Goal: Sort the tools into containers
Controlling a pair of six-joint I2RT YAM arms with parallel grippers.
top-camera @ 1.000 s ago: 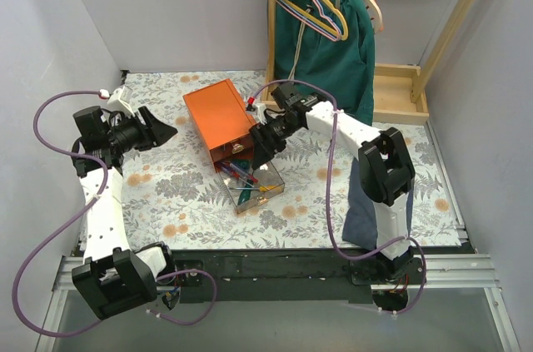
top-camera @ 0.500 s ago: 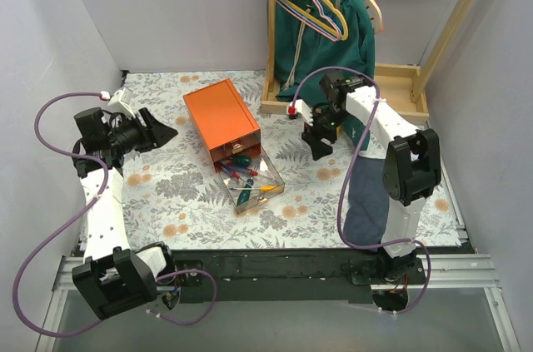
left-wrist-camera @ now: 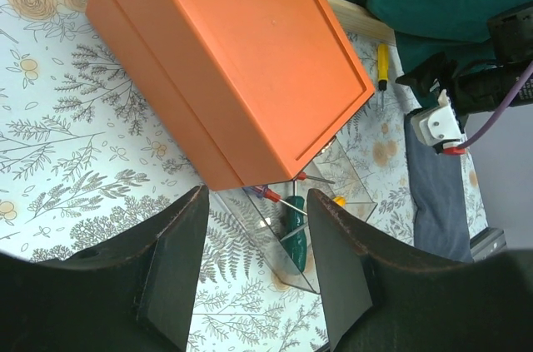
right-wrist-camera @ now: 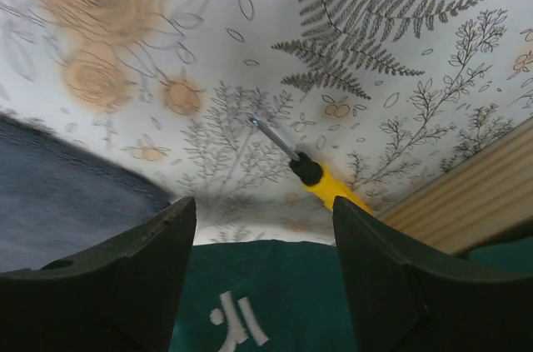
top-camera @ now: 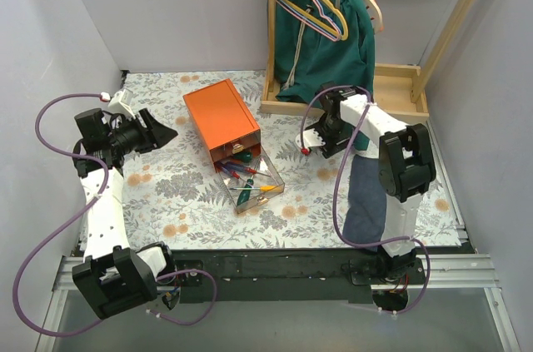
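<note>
While the overhead camera takes in the whole bench (top-camera: 166, 194), only my wrist cameras pick out the yellow-handled screwdriver (right-wrist-camera: 326, 184). It lies flat on the floral cloth just beside the wooden rack base (right-wrist-camera: 466, 202), its steel tip pointing away from the wood. From my left wrist it shows as a small yellow bar between the orange cabinet (left-wrist-camera: 233, 61) and my right arm (left-wrist-camera: 487, 86). From above I cannot make it out.

My right jaws stand wide apart and empty, hanging over the yellow-handled screwdriver and touching nothing. Their dark fingers (right-wrist-camera: 125, 277) frame it from either side of the picture. A green garment (right-wrist-camera: 250, 310) and a grey-blue cloth (right-wrist-camera: 67, 194) fill the edges of that view.

My left jaws are also spread wide and hold nothing. Their fingers (left-wrist-camera: 171, 269) are raised at the left of the bench and face the orange cabinet.

At the cabinet's near end a clear drawer (top-camera: 268, 188) is pulled out. Slim tools lie loose inside it, among them a green-handled screwdriver (left-wrist-camera: 296, 231) and a red-handled screwdriver (left-wrist-camera: 271, 195). The overhead view shows further coloured handles crossed over one another in the drawer, too small to tell apart.
</note>
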